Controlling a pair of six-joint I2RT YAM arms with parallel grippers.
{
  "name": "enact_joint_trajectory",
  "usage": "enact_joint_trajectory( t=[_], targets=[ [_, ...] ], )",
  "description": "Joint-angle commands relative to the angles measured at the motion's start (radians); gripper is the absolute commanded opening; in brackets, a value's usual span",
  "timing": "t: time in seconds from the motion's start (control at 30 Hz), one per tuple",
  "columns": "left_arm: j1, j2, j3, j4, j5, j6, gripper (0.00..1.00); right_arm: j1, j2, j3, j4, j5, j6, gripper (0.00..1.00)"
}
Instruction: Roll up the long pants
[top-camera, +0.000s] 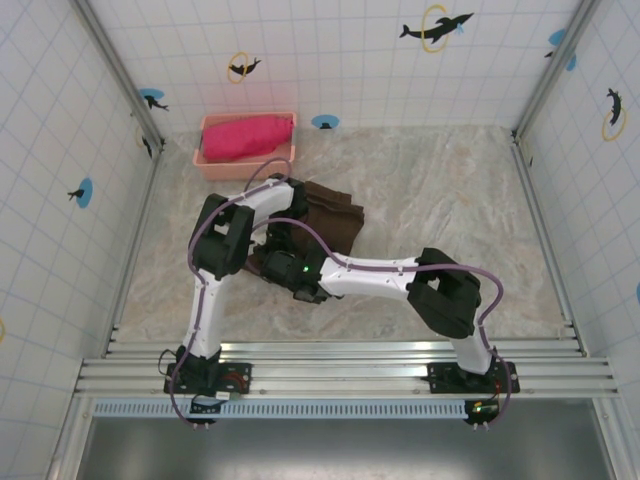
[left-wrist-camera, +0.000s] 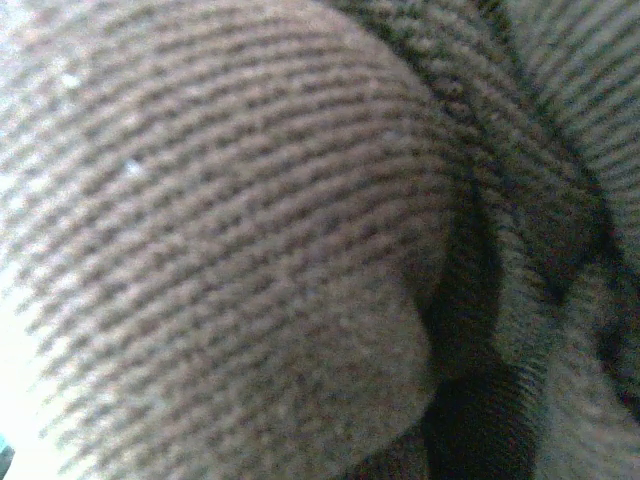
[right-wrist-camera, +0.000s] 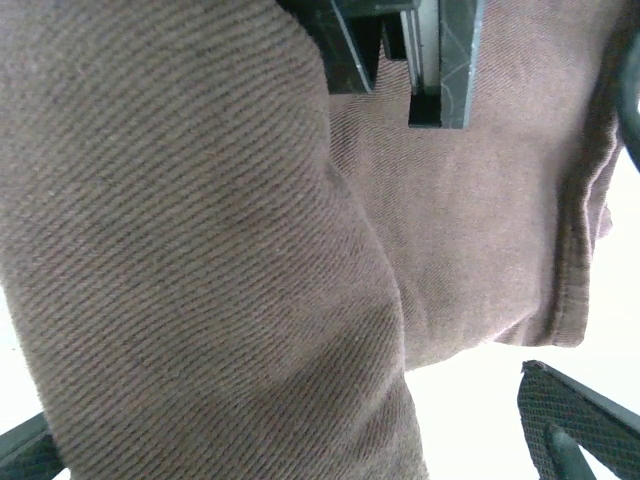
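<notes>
- Worktop (top-camera: 450, 200) carries the long pants (top-camera: 335, 215) mid-left, bunched under both wrists.
- A thick fold is formed and flatter cloth lies beyond it, so the roll looks partly done.
- Right pincer (right-wrist-camera: 290, 445) gapes wide astride the fold, gripping nothing.
- Left pincer is pressed into the cloth; its opening cannot be told.

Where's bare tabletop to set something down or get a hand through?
Free: the right half of the table, between the long pants and the right wall; also the back strip right of the pink bin. Crowded: left-centre, where the left arm and right arm overlap the pants in front of the bin.
</notes>
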Motion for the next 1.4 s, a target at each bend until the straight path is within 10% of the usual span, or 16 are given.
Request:
enact_joint_trajectory(
  t=[0.0, 0.17, 0.43, 0.57, 0.73, 1.1, 1.37],
  targets=[
    [-0.012, 0.080, -0.042, 0.097, 0.027, 0.017, 0.00, 0.002, 0.004, -0.019, 0.024, -0.047, 0.025, 0.98],
    [-0.012, 0.031, -0.056, 0.127, 0.020, 0.002, 0.00, 0.005, 0.044, -0.050, 0.039, -0.120, 0.054, 0.78],
    [-0.009, -0.036, -0.115, 0.229, -0.004, 0.008, 0.00, 0.009, 0.077, -0.084, 0.049, -0.182, 0.064, 0.00],
    [-0.009, -0.193, -0.257, 0.468, -0.089, 0.024, 0.00, 0.010, 0.066, -0.121, 0.074, -0.211, 0.078, 0.00],
    [0.027, -0.430, -0.496, 0.863, -0.173, 0.092, 0.96, 0.005, 0.059, -0.172, 0.095, -0.232, 0.089, 0.00],
    [0.148, -0.698, -0.437, 0.938, -0.219, 0.340, 0.98, -0.061, 0.083, -0.241, 0.140, -0.254, 0.086, 0.00],
    [0.237, -0.988, -0.936, 1.439, -0.137, 0.220, 0.98, -0.212, 0.031, -0.261, 0.138, -0.525, 0.048, 0.00]
  ],
)
